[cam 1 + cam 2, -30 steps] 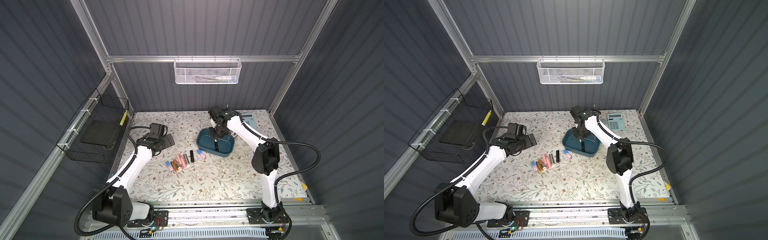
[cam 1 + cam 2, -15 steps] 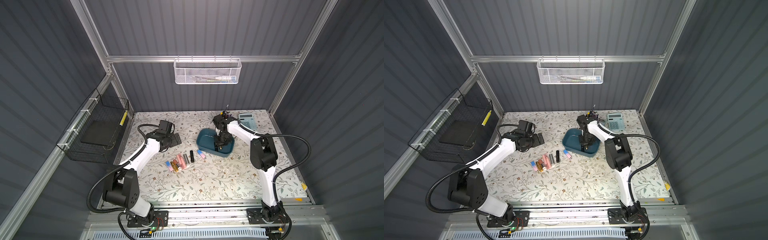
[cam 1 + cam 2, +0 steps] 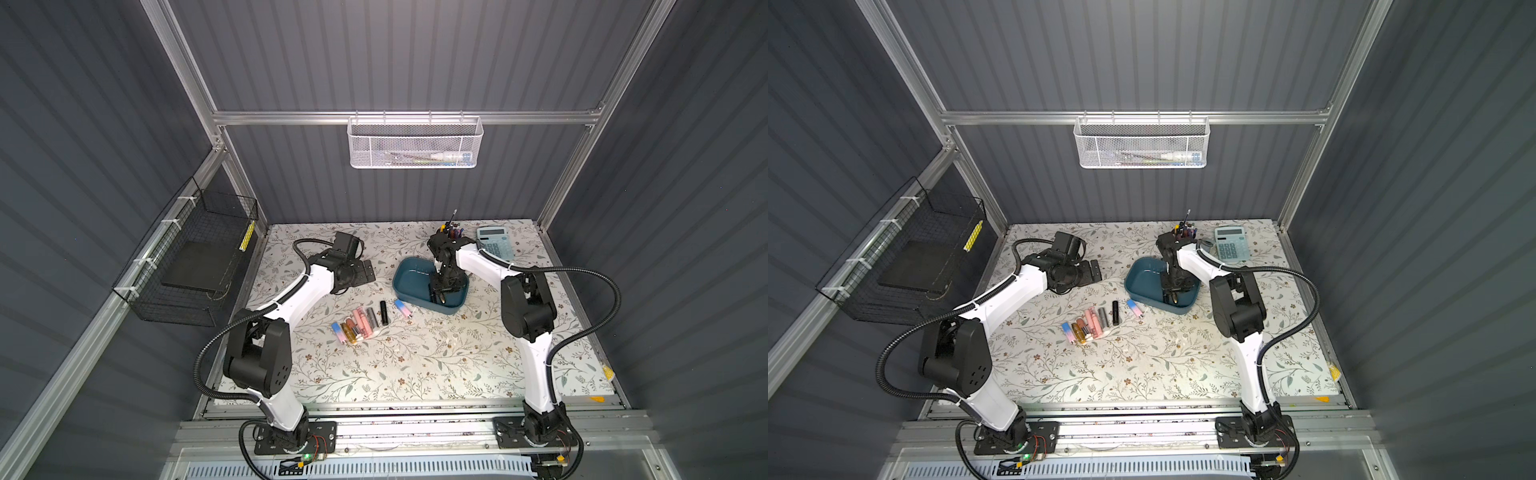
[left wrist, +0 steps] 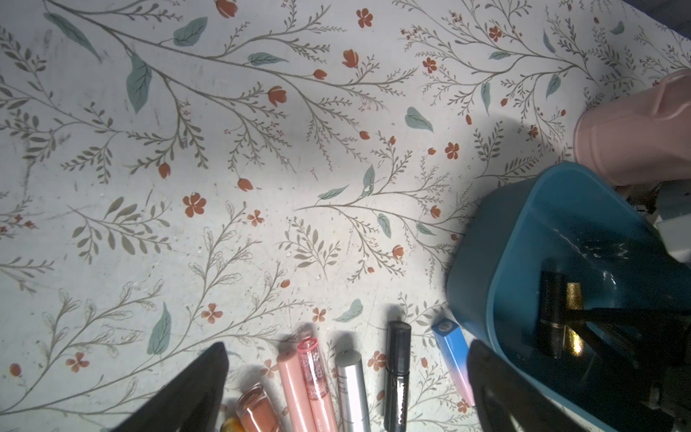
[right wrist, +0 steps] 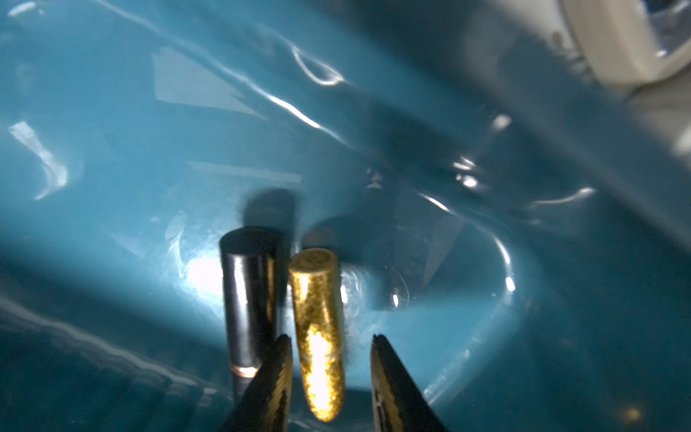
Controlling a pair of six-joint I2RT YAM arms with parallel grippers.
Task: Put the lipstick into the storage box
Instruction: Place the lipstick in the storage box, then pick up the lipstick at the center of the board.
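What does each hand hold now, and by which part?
Nothing. The right hand stands in the storage box, fingers parted with gaps beside the gold lipstick lying there. The left hand is open and empty.

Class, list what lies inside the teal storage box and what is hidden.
Two lipsticks lie in the storage box: a gold glitter lipstick and a black lipstick. The right gripper hides the black one's end.

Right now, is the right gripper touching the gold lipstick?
Cannot tell. Right wrist view: one right gripper finger stands clear, the other lies too close to the gold lipstick.
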